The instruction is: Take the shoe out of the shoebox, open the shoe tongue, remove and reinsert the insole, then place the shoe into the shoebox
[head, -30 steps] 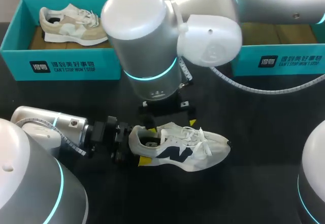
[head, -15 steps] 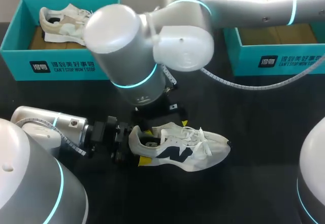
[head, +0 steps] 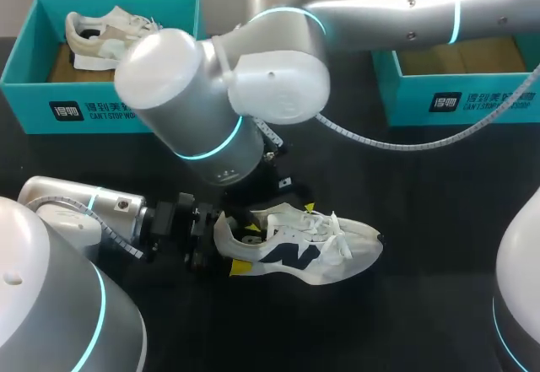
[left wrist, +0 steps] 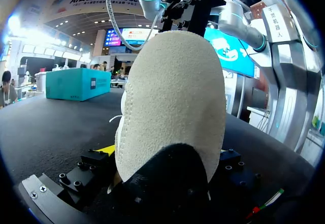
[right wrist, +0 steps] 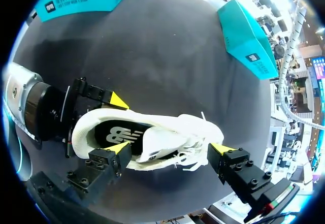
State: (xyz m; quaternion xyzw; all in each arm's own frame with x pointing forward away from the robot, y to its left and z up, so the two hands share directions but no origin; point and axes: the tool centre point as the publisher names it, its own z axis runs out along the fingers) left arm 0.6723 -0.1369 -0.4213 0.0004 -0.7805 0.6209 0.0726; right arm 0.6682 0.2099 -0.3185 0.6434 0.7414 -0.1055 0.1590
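The left tool grasps the shoe by its heel; the right tool hangs spread open above it.

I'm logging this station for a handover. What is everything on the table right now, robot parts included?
white lace-up sneaker: one, white with a dark insole, on the table near the middle, heel toward the left arm.
beige and white sneaker: one, inside the left shoebox.
teal cardboard shoeboxes: two, at the table's far side; left shoebox, right shoebox showing a brown floor.
black table: one, under everything.
left gripper: one, yellow-tipped, shut on the white lace-up sneaker's heel.
right gripper: one, yellow-tipped, open wide over the sneaker's mouth and laces.
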